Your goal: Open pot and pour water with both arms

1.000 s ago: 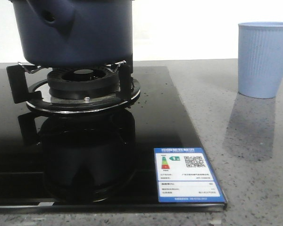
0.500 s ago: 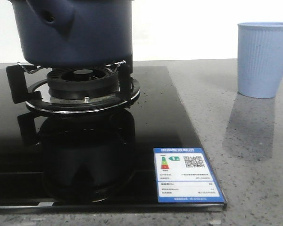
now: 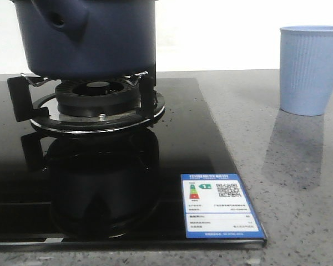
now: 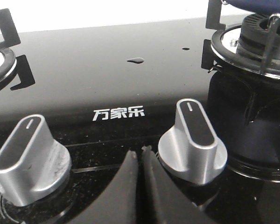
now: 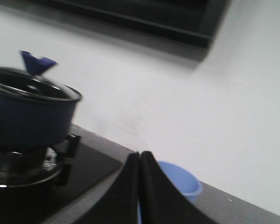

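Observation:
The dark navy pot (image 3: 89, 39) sits on the gas burner stand (image 3: 97, 108), its hollow side handle socket (image 3: 58, 21) facing the front. In the right wrist view the pot (image 5: 30, 109) carries a glass lid with a blue knob (image 5: 36, 61). The light blue ribbed cup (image 3: 311, 69) stands on the grey counter to the right; it also shows in the right wrist view (image 5: 179, 179). My left gripper (image 4: 140, 156) is shut and empty, low over the hob between two silver knobs. My right gripper (image 5: 140, 156) is shut and empty, raised, the cup behind it.
The black glass hob (image 3: 183, 138) has an energy label (image 3: 221, 206) at its front right corner. Two silver control knobs (image 4: 196, 140) (image 4: 28, 158) flank my left gripper. A second burner (image 4: 0, 60) lies further left. The grey counter (image 3: 299, 183) runs right of the hob.

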`<action>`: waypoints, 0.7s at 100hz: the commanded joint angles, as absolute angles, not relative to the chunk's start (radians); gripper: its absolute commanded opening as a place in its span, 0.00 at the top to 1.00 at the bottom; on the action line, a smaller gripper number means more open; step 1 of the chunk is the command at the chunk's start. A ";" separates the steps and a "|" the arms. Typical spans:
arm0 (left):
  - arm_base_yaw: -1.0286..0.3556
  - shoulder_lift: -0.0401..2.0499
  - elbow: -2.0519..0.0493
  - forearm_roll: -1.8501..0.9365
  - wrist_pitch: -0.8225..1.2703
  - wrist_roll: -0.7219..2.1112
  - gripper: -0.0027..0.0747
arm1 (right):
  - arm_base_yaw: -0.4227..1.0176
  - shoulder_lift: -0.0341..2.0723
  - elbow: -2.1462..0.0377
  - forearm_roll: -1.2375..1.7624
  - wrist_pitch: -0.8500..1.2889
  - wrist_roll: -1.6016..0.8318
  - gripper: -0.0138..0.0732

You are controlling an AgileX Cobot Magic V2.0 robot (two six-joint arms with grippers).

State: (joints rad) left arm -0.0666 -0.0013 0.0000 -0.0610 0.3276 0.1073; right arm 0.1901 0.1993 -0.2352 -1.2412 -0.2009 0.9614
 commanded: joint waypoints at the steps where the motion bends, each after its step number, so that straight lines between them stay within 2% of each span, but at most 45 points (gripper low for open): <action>1: -0.064 -0.020 0.039 -0.060 0.282 0.098 0.99 | 0.185 0.204 -0.260 -1.222 -0.096 0.965 0.92; 31: -0.064 -0.020 0.039 -0.060 0.282 0.098 0.99 | 0.185 0.204 -0.178 -1.207 0.068 0.940 0.92; 41: -0.064 -0.020 0.039 -0.060 0.282 0.098 0.99 | 0.185 0.204 -0.163 -1.000 0.126 0.865 0.92; 54: -0.064 -0.020 0.039 -0.060 0.282 0.098 0.99 | 0.185 0.204 -0.149 -0.689 0.155 0.530 0.92; 70: -0.064 -0.020 0.039 -0.060 0.282 0.098 0.99 | 0.117 0.198 -0.091 -0.421 0.060 0.388 0.92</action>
